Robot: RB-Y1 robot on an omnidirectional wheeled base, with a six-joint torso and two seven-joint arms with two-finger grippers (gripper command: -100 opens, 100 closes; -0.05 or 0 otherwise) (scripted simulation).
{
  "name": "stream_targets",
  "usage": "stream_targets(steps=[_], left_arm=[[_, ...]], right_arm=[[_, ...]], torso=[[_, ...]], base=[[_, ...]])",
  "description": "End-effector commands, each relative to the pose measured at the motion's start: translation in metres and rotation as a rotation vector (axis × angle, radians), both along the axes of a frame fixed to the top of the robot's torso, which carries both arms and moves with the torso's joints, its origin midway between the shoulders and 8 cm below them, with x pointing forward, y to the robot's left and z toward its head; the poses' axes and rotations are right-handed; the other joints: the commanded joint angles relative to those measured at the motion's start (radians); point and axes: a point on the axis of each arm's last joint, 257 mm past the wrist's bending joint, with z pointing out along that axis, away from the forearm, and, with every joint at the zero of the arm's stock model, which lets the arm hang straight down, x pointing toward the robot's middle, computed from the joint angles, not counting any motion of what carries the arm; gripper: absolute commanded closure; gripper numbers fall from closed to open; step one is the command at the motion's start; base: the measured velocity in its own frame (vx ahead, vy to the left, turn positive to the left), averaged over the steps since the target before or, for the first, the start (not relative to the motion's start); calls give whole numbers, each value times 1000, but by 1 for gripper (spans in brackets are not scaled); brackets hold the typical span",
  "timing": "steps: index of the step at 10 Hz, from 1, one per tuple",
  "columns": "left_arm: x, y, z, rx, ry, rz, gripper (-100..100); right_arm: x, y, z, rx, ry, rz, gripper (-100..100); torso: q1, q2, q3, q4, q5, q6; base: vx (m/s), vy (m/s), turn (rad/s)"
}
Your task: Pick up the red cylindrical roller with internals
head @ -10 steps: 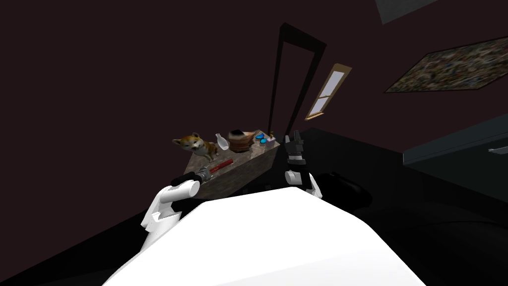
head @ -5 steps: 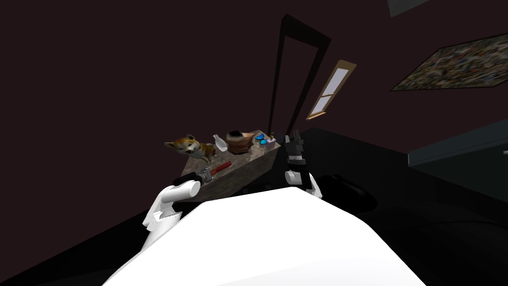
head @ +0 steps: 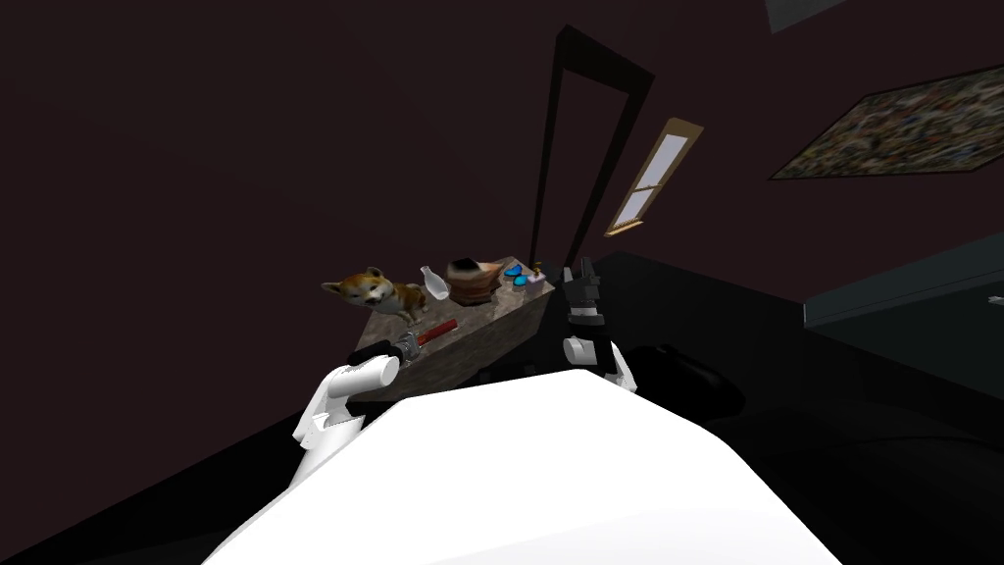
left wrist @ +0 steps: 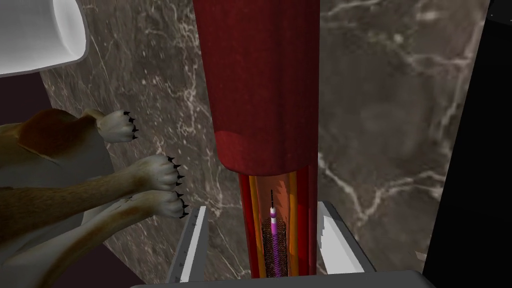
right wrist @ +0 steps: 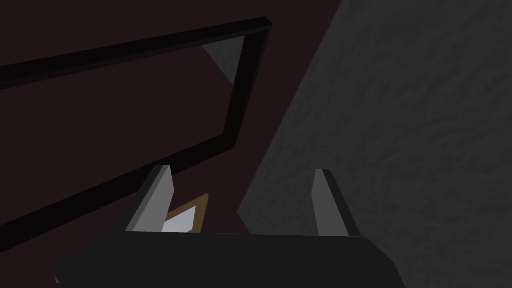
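Observation:
The red roller (head: 438, 329) lies on the marble tabletop (head: 490, 312), in front of the dog figure. Its near end is cut away and shows orange layers and a purple core (left wrist: 273, 235). My left gripper (head: 405, 345) is at that end. Its fingers stand on either side of the cutaway part (left wrist: 262, 210), closer together than fully open. One finger (left wrist: 330, 235) touches the roller; a gap remains at the other finger (left wrist: 192, 245). My right gripper (head: 585, 267) is raised beside the table's right end, open and holding nothing (right wrist: 242, 172).
A dog figure (head: 377, 291) stands close beside the roller, its paws (left wrist: 160, 185) near my left finger. A white bottle (head: 434, 282), a brown pot (head: 474, 277) and small blue items (head: 516, 276) sit further back. The table's right edge meets a black area (left wrist: 480, 150).
My head view has shifted slightly, so the table sits a little further left. The left gripper stays at the roller's near end, and the roller has not moved on the table.

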Motion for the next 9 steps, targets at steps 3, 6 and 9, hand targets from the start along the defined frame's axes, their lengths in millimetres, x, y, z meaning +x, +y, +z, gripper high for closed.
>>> stream_targets(steps=[3, 6, 9], left_arm=[[0, 0, 0, -1, -2, 1, 100], [-3, -1, 7, 1, -1, -3, 100], [-5, -3, 12, 2, -1, -5, 100]], right_arm=[[0, 0, 0, 0, 0, 0, 0], [0, 0, 0, 0, 0, 0, 0], [0, 0, 0, 0, 0, 0, 0]], torso=[[-1, 0, 0, 0, 0, 0], [-1, 1, 1, 0, -1, 0], [-3, 3, 2, 1, -2, 0]], base=[[0, 0, 0], [-4, -2, 8], [-14, -4, 16]])
